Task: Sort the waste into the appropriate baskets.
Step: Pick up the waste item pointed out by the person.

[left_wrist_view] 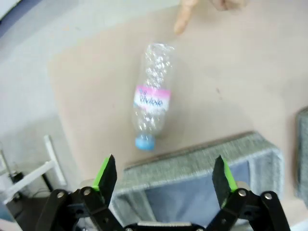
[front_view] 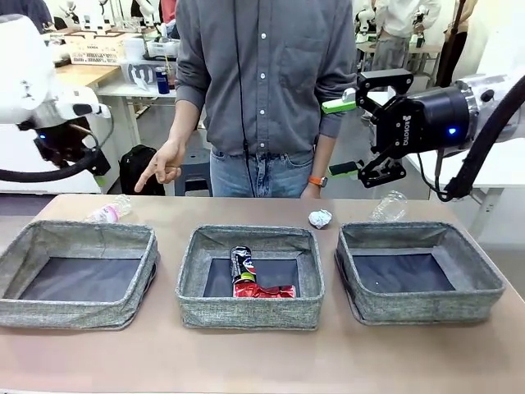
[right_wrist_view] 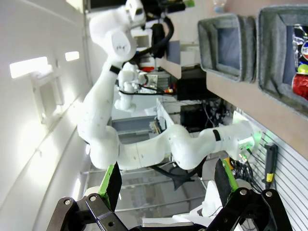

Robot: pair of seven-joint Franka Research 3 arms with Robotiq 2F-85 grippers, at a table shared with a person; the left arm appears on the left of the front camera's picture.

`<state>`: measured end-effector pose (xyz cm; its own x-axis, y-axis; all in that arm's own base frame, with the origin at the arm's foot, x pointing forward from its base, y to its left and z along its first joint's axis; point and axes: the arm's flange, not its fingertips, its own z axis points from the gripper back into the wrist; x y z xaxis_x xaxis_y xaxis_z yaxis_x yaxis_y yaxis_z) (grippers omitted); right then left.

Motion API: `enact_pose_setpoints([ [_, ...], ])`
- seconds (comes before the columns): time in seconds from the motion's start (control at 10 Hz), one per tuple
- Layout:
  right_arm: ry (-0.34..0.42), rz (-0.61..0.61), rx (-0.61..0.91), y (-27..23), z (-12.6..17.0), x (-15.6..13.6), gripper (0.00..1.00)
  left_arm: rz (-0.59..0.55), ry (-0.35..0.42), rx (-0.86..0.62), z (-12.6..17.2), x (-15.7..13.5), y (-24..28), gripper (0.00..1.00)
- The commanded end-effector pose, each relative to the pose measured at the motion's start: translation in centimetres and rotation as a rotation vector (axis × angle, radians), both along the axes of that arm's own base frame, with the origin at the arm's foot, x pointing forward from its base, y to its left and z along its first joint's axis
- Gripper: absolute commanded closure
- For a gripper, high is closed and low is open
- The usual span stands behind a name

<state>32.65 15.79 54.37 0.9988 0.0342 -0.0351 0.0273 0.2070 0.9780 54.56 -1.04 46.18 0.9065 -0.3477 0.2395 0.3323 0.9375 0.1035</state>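
Observation:
Three grey woven baskets stand in a row: left, middle, right. A dark printed can and a crushed red can lie in the middle basket. Behind the baskets on the table are a clear bottle at the left, a foil ball and another clear bottle at the right. My left gripper hangs open above the left basket's rim, short of the pink-labelled bottle. My right gripper is open and empty, high above the right basket.
A person stands at the far side, one hand pointing down toward the left bottle; the fingertip shows beyond it. The left arm is raised at the far left. The right wrist view shows the baskets sideways.

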Motion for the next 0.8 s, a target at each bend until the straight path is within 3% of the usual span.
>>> enact_pose_setpoints([
  [0.0,-0.003,-0.004,0.024,0.2,0.2,0.1,0.0,-0.015,0.037,0.042,-0.8,2.7,0.5,0.0],
  [0.4,-0.003,-0.004,0.024,0.2,0.2,0.1,0.0,0.024,0.028,0.032,-6.6,6.0,0.4,0.0],
  [0.7,-0.003,-0.004,0.024,0.2,0.2,0.1,0.0,0.042,0.101,0.042,-10.9,7.6,0.6,0.0],
])
